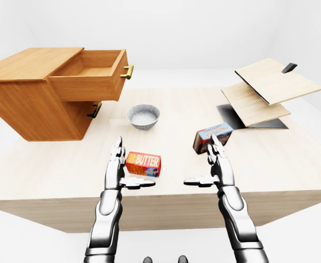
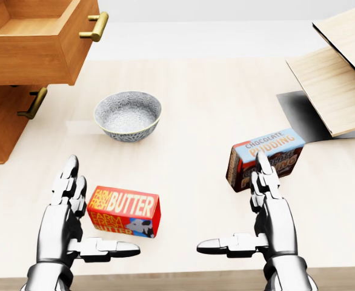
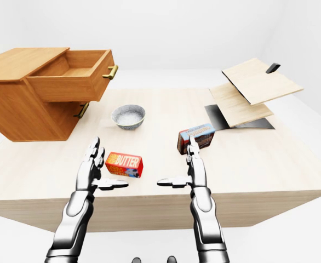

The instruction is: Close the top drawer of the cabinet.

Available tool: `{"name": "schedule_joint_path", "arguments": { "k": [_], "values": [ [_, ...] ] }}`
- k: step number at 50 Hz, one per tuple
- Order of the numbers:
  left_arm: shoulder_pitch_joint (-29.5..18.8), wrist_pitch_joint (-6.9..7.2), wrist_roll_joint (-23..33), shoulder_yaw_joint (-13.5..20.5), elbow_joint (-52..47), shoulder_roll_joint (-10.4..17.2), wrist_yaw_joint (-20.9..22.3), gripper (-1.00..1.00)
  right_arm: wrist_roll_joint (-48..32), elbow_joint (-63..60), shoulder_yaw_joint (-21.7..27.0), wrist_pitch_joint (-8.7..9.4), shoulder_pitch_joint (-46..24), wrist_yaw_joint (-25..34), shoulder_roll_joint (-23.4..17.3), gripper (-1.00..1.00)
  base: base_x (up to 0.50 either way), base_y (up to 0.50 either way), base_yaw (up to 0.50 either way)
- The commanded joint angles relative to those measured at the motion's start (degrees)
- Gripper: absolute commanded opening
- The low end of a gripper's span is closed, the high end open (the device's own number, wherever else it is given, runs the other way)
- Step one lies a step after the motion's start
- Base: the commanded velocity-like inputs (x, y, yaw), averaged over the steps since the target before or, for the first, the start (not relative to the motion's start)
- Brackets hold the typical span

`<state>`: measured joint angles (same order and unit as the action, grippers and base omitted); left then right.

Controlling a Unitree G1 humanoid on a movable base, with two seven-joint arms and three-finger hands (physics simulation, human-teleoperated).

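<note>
A wooden cabinet (image 1: 23, 98) stands at the upper left of the left-eye view. Its top drawer (image 1: 92, 74) is pulled far out and shows an empty inside, with a brass handle (image 1: 127, 72) on its face. The lower drawer is shut, its handle (image 1: 95, 110) below. My left hand (image 2: 74, 215) hovers open over the table's near edge, well below the drawer and beside the butter box. My right hand (image 2: 250, 212) is open too, just below the pudding box. Neither hand touches anything.
A red butter box (image 2: 124, 211) lies between my hands. A grey bowl (image 2: 128, 115) sits below the drawer's handle. A chocolate pudding box (image 2: 265, 157) stands at the right. Tilted wooden boards (image 1: 267, 87) and a dark plate lie at the table's (image 1: 292, 164) upper right.
</note>
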<state>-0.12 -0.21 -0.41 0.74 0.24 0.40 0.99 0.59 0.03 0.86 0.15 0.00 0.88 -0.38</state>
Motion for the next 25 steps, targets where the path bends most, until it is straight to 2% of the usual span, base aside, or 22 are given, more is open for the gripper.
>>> {"name": "schedule_joint_path", "arguments": {
  "k": [1,13,15,19,21,25],
  "values": [
    [-0.3,-0.46,-0.5,1.1,0.6,0.6,1.5,1.0,0.9,-0.1,1.2,0.29,0.1,1.4,-0.6,1.0,0.0,0.0,0.0],
    [-0.3,-0.29,-0.8,1.2,0.5,0.6,1.6,1.0,0.8,-0.2,1.2,0.43,0.1,1.4,-0.6,1.0,0.0,0.0,0.0],
    [-0.2,0.58,-2.1,1.5,-0.5,0.5,2.0,1.0,0.8,-0.1,1.3,0.3,0.0,1.3,-0.7,1.0,0.0,0.0,0.0],
    [0.8,4.75,-2.2,-0.4,-7.3,0.6,4.6,1.0,1.2,-0.4,1.2,0.54,0.1,1.6,-0.5,1.0,0.0,0.0,0.0],
    [0.3,5.21,-2.3,-0.9,-9.2,0.4,5.3,1.0,2.1,-1.0,1.1,1.05,0.2,2.2,-0.4,1.0,0.0,0.0,0.0],
    [-1.9,5.21,-2.9,-1.1,-15.0,0.3,5.3,1.0,2.0,-2.3,0.3,0.32,0.6,2.8,-0.2,1.0,0.0,0.0,0.0]
  ]
}}
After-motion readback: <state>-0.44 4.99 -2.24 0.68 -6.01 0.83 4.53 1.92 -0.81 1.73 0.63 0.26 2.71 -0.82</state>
